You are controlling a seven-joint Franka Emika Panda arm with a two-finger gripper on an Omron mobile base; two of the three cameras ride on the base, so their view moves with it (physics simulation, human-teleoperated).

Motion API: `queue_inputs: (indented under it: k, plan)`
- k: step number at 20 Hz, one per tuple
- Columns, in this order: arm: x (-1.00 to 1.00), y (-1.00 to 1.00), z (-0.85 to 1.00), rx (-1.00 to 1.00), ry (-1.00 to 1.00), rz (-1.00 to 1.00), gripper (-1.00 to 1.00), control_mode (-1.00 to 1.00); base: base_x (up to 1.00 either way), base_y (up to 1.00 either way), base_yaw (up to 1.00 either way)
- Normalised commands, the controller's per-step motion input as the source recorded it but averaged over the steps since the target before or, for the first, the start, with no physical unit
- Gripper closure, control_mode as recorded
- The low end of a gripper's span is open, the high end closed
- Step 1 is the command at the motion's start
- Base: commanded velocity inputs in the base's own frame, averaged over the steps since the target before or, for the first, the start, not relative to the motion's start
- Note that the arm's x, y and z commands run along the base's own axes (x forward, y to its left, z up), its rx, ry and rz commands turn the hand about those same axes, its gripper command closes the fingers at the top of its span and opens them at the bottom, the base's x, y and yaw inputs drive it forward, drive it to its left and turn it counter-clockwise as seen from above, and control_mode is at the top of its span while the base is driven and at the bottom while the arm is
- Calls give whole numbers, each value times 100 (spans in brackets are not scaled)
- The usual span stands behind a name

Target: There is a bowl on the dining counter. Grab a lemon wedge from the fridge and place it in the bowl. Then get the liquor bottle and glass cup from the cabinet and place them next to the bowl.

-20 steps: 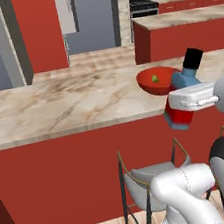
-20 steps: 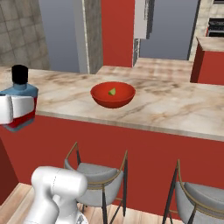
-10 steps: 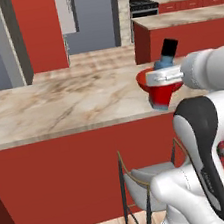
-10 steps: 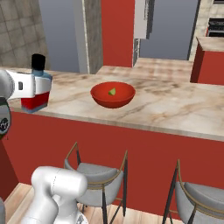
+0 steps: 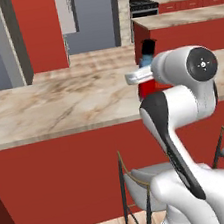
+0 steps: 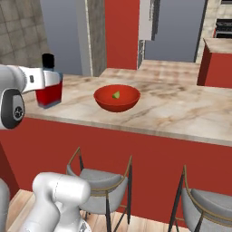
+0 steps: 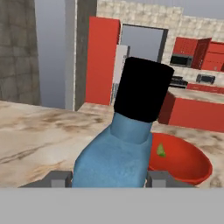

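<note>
My gripper [image 6: 47, 81] is shut on the liquor bottle [image 6: 49, 93], which has a red body, a blue shoulder and a black cap. The bottle stands upright over the near left part of the dining counter [image 6: 181, 111]. I cannot tell whether its base touches the top. To its right sits the red bowl [image 6: 117, 100] with the lemon wedge [image 6: 116, 94] inside, a gap apart. In the hand view the bottle [image 7: 116, 153] rises between my fingertips [image 7: 59, 178], with the bowl [image 7: 186, 164] and wedge [image 7: 161, 150] just behind it. In the left base view my arm hides the bowl. The glass cup is out of view.
Bar stools [image 6: 97, 174] [image 6: 208, 204] stand tight against the counter's red front. Beyond the counter a grey fridge [image 6: 174, 27] stands to the right of a tall red panel [image 6: 120, 31]. A second marbled counter [image 6: 217, 56] lies at the back right.
The arm has lifted the bottle from below the counter's edge, turned it upright, and carried it in over the counter top.
</note>
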Motion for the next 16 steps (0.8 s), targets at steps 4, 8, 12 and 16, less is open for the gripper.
queue_inputs:
  k: [4, 8, 12, 16]
  plan:
    - [65, 1, -24, -13, 0, -4, 100, -100, 0, 0, 0]
    - [71, 0, -39, -9, 0, 0, 100, -100, 0, 0, 0]
    - [49, 1, -39, -6, 0, 0, 100, -100, 0, 0, 0]
    - [39, 3, -33, 0, 0, 0, 100, -100, 0, 0, 0]
